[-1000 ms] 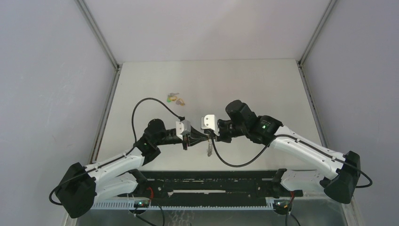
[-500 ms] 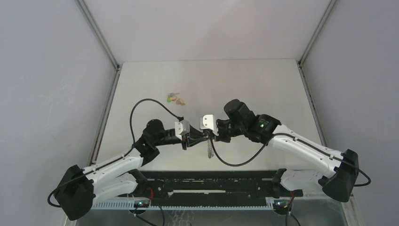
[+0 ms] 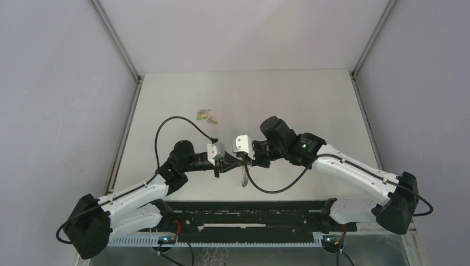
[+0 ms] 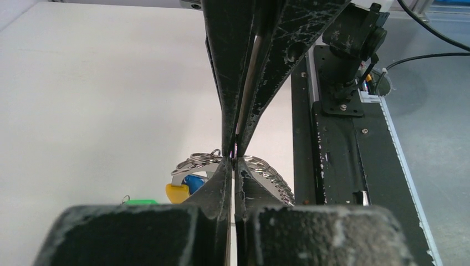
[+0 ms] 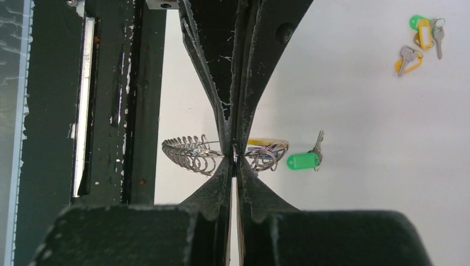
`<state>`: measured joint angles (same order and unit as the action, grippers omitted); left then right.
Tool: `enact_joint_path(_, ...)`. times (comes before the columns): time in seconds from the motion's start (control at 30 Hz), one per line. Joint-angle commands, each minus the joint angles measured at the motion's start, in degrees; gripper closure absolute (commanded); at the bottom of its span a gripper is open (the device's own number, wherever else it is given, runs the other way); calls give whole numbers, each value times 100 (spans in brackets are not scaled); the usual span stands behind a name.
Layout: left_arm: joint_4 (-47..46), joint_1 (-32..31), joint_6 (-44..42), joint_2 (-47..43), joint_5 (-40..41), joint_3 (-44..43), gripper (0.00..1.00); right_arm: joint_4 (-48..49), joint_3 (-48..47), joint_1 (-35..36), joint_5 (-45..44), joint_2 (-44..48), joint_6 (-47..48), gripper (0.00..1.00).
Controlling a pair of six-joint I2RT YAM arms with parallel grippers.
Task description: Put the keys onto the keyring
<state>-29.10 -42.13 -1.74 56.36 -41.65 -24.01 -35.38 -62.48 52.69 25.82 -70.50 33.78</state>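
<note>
The keyring [image 3: 243, 176], a silvery coil-like ring, hangs above the table between my two grippers, near the front edge. My left gripper [image 3: 230, 162] and right gripper [image 3: 243, 160] meet tip to tip and both are shut on the ring's wire. In the left wrist view the gripper [image 4: 235, 160] pinches the keyring [image 4: 272, 178]; a yellow key head [image 4: 177, 192] and a blue key head [image 4: 194, 182] show right under it. In the right wrist view the gripper [image 5: 234, 156] pinches the keyring [image 5: 191, 153]. A green key [image 5: 304, 160] lies on the table beyond.
A small cluster of keys [image 3: 206, 116] lies on the table at the back left, also in the right wrist view [image 5: 424, 33]. One more key [image 3: 212, 138] lies below the grippers. The black base rail [image 3: 249, 213] runs along the front edge.
My right gripper has shifted slightly left towards the left gripper, and the hanging keyring has swung a little with it. The left arm has hardly moved.
</note>
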Motion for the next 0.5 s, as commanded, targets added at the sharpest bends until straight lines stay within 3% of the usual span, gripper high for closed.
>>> enact_joint_path(0.0, -495, -41, -121, -209, 270, -177, 100, 345, -350, 224, 296, -41, 59, 100)
enact_joint_path(0.27, -504, 96, -87, -736, 1035, 327, 100, 392, -160, 124, -19, 578, -41, 80)
enact_joint_path(0.47, -1, 385, -270, -981, 1540, 437, 100, 900, 256, -205, -213, 1010, -388, 73)
